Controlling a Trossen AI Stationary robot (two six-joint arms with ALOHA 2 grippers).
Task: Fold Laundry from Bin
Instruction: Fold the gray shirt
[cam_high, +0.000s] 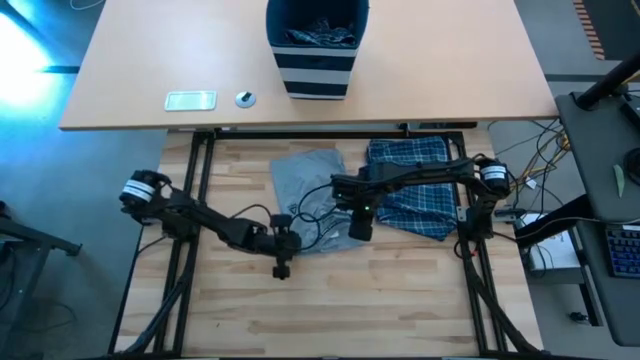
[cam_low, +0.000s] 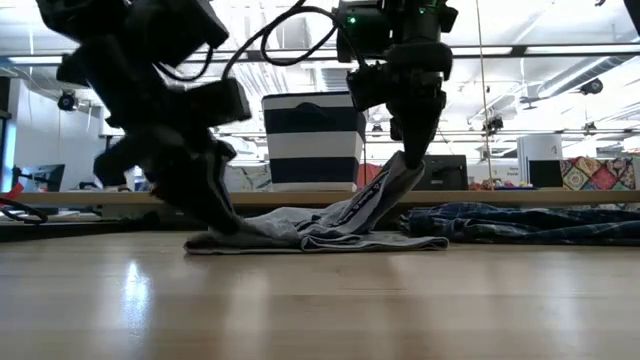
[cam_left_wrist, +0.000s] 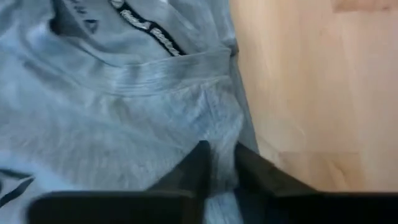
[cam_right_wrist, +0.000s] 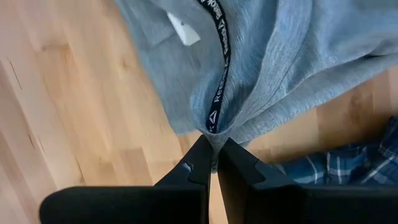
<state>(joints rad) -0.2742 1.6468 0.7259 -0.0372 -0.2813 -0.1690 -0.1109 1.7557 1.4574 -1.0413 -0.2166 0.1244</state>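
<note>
Bare pale wood of the lower table (cam_low: 320, 300) fills the foreground of the low view, and beyond it the grey T-shirt (cam_high: 310, 195) lies spread near the middle of that table. Both claws have hold of it. The left gripper (cam_left_wrist: 219, 163) is down on the shirt's near-left edge; its two dark fingers are pinched nearly together with a fold of grey cloth caught between them. The right gripper (cam_right_wrist: 214, 152) has its fingers closed tight on the shirt's near-right edge, by the black neck tape with white lettering (cam_right_wrist: 219, 68); in the low view this corner is lifted off the wood and hangs from the claw while the rest of the shirt rests flat.

Just beside the T-shirt, toward the table's right edge, lies a blue-and-white plaid garment (cam_high: 415, 185), flat on the wood.

On the separate desk (cam_high: 120, 70) beyond stands the navy striped bin (cam_high: 317, 55), at the middle of that desk, with more cloth (cam_high: 320, 35) showing inside. Near that desk's front-left edge lie a small pale flat rectangular object (cam_high: 190, 99) and a small round object (cam_high: 245, 98).
</note>
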